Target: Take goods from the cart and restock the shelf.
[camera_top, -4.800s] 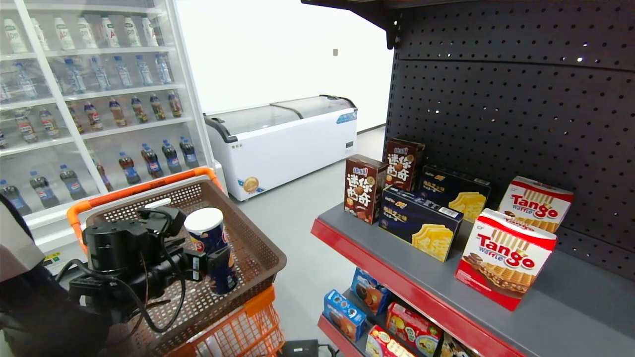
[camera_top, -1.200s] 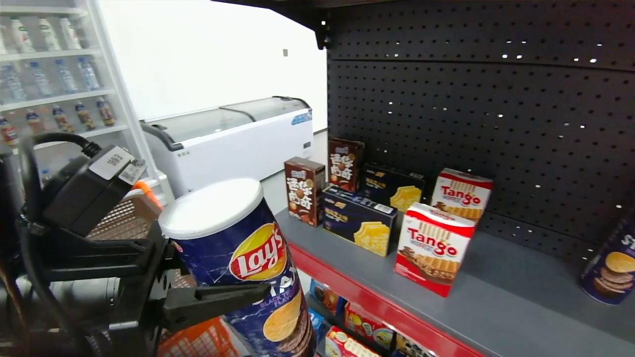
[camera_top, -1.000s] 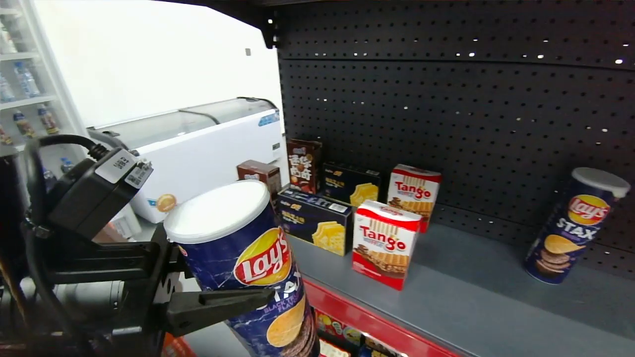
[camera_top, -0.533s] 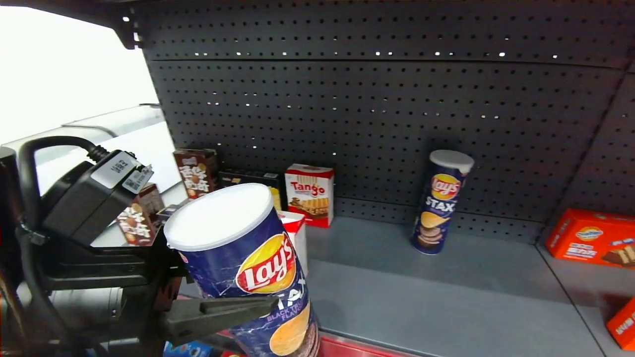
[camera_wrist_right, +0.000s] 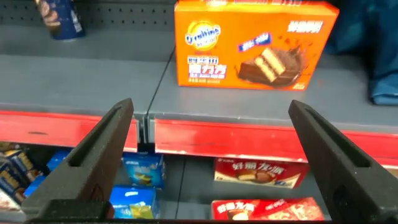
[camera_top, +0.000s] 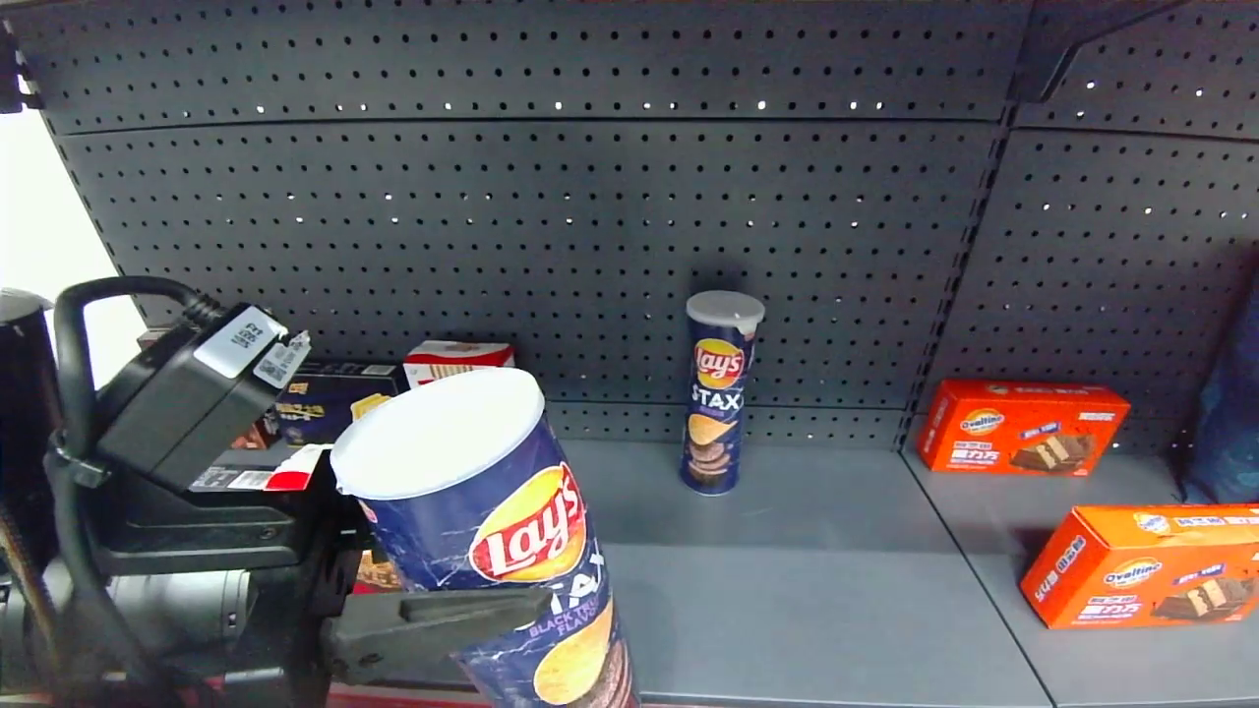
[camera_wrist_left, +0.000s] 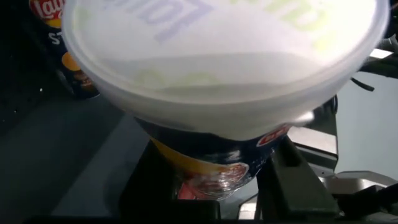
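So the chips can [camera_top: 462, 492] is being clamped, a bit tilted, by the left gripper [camera_top: 492, 600], in front of the grey shelf [camera_top: 807, 590], not on it. A second can [camera_top: 718, 393] is standing upright by the pegboard. The right gripper [camera_wrist_right: 211, 162] is being held wide apart, empty, facing an orange box [camera_wrist_right: 255, 43].

Grey shelf [camera_top: 807, 590], red front lip. Chips can [camera_top: 720, 393] upright near back wall, mid-shelf. Orange box [camera_top: 1023, 428] right rear; second orange box [camera_top: 1141, 565] nearer front. Dark box [camera_top: 329, 398], red-white box [camera_top: 457, 356] left rear.
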